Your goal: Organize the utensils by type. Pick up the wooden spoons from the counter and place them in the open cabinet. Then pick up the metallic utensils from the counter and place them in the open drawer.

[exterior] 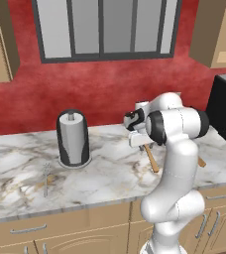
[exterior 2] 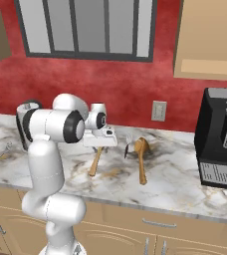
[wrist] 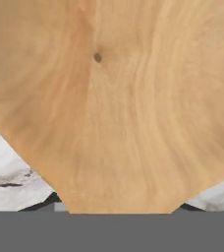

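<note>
My gripper [wrist: 119, 205] is down on the counter [exterior: 105, 173], right over one wooden spoon [wrist: 114, 108]. Its tan bowl sits between the fingertips [wrist: 54, 199], which press against its narrowing sides. That spoon's handle [exterior: 152, 159] [exterior 2: 95, 162] sticks out from under the hand toward the front edge. A second wooden spoon [exterior 2: 141, 160] lies to the right, apart from the hand. A small metal fork [exterior: 46, 179] [exterior 2: 0, 155] lies far to the left. The open cabinet [exterior 2: 205, 67] hangs high on the right. The open drawer is out of view.
A paper towel holder [exterior: 73, 139] stands on the counter left of the hand. A black coffee machine [exterior 2: 222, 144] stands at the right end. Base cabinets with silver handles [exterior: 28, 229] run below the counter edge.
</note>
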### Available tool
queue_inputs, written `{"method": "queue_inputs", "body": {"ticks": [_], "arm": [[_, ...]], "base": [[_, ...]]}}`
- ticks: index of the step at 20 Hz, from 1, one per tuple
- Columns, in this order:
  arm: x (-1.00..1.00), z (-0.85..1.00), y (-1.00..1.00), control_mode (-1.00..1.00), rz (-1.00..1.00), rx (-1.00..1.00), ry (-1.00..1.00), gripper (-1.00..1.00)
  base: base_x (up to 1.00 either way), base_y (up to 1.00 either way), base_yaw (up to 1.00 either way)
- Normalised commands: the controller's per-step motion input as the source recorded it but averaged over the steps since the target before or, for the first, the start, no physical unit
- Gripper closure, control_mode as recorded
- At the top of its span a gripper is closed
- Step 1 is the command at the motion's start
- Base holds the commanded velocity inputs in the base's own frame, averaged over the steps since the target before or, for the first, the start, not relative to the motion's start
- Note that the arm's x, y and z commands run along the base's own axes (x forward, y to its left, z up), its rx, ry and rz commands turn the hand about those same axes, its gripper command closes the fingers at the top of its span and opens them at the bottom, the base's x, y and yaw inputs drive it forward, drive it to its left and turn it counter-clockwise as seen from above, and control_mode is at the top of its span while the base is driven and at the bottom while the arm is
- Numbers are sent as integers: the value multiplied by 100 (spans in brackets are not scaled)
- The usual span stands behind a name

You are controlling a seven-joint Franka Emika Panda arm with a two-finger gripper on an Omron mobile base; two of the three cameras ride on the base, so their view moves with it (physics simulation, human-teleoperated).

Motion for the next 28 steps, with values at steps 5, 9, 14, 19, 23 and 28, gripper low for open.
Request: {"method": "queue_inputs", "body": {"ticks": [5,9,14,19,23,28], "arm": [[-17,-23,0,-100,-5,0,15,100],[-10,3,0,-100,0,0,10,100],[-38,71,0,-100,24,0,0,100],[-53,76,7,-100,39,-5,-3,100],[-63,74,11,-100,43,-8,-7,100],[-59,71,11,-100,41,-5,0,100]], "base": [[0,0,0],[0,0,0],[0,0,0],[0,0,0],[0,0,0],[0,0,0]]}}
